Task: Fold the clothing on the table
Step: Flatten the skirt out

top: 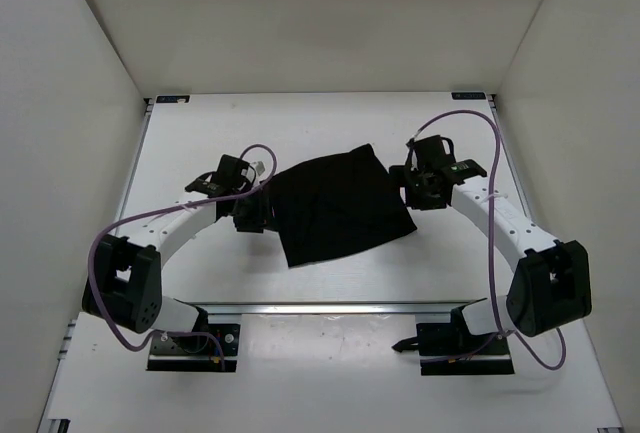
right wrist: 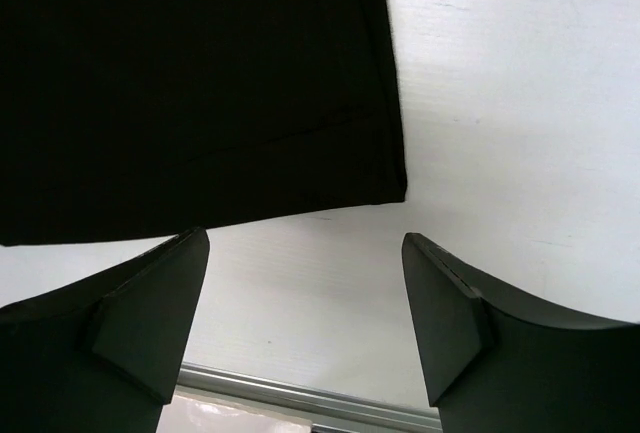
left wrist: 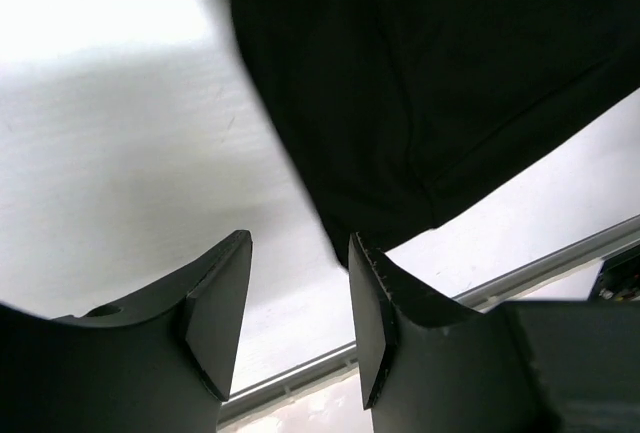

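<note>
Mid-worktop (top: 320, 123), nearer side: left gripper (left wrist: 300, 253) half open, nothing held, low beside left edge of clothing (top: 340, 208). Clothing flat, skewed, at worktop centre. Slightly farther, toward right edge: right gripper (right wrist: 305, 238) wide open, empty, just beside clothing's right edge.
</note>
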Tool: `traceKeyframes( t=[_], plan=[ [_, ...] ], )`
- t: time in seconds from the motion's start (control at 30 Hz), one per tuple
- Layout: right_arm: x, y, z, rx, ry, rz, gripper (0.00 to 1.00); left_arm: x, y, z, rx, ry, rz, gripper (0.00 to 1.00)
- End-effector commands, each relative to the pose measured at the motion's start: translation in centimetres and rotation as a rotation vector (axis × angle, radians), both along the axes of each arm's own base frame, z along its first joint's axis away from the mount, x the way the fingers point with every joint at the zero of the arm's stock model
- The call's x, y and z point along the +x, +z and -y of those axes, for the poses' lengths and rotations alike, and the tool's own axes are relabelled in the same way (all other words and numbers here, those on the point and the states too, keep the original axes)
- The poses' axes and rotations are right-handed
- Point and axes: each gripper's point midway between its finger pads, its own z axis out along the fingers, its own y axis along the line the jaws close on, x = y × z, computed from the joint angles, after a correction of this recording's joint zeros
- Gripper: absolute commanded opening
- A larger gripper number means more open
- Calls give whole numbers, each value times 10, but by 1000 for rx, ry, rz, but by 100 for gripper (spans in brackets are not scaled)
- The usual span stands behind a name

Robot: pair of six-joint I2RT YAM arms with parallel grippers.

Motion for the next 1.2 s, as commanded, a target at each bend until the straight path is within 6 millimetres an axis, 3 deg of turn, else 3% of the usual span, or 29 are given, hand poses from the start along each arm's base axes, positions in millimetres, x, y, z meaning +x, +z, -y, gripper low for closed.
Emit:
traceKeyframes(
  t=[0.0, 0.1, 0.17, 0.27, 0.3, 0.33, 0.37, 0.43, 0.47, 0.5, 0.53, 0.6, 0.63, 0.67, 0.7, 0.73, 0.8, 0.9, 0.93, 0.97, 1.13, 1.17],
  plan=[
    [5, 14, -12, -1, 12, 30, 76, -4, 6, -2, -25, 7, 24, 55],
    [0, 22, -28, 59, 63, 69, 78, -4, 4, -10, 0, 13, 17, 55],
    [-8, 35, -44, 129, 110, 112, 92, 0, 3, -16, 10, 23, 12, 56],
    [-18, 41, -65, 221, 168, 119, 88, 0, 1, -13, 2, 15, 2, 59],
    [-17, 41, -73, 260, 170, 123, 71, 2, 0, -11, 7, 9, 8, 58],
    [-17, 45, -87, 311, 199, 132, 53, 4, -2, -13, 23, 5, 14, 23],
    [-27, 38, -100, 355, 219, 83, 25, 11, 0, -15, 40, 18, 19, 2],
    [-28, 36, -122, 388, 246, 65, 10, 26, -7, -23, 81, 38, -14, 0],
    [-34, 31, -137, 389, 267, 40, 13, 42, 3, -25, 102, 48, 18, 8],
    [-31, 37, -146, 396, 274, 63, 28, 56, 6, -32, 123, 65, 13, 16],
    [-35, 30, -159, 384, 305, 51, 37, 60, -2, -35, 149, 67, -24, 18],
    [-33, 33, -182, 378, 332, 52, 42, 90, 10, -40, 154, 78, 21, 16],
    [-32, 29, -194, 372, 344, 34, 43, 94, 2, -42, 166, 76, -3, 16],
    [-35, 18, -205, 352, 370, 9, 47, 107, 9, -44, 173, 80, 22, 17],
    [-33, 24, -214, 343, 388, 21, 51, 119, 8, -47, 188, 70, 35, 22],
    [-37, 10, -221, 302, 394, -12, 52, 124, 3, -47, 198, 58, 34, 28],
    [-40, 2, -241, 240, 432, -14, 58, 136, 3, -50, 223, 35, 64, 44],
    [-47, -21, -255, 149, 458, -45, 67, 151, -2, -51, 241, 22, 103, 68],
    [-52, -24, -259, 133, 471, -59, 67, 154, -4, -50, 242, 19, 98, 68],
    [-58, -38, -258, 93, 467, -94, 68, 153, -8, -48, 254, -1, 82, 69],
    [-63, -61, -264, -45, 468, -122, 69, 156, -29, -35, 257, -8, 48, 66],
    [-68, -70, -263, -73, 475, -139, 69, 155, -34, -32, 251, -17, 40, 61]
  ],
)
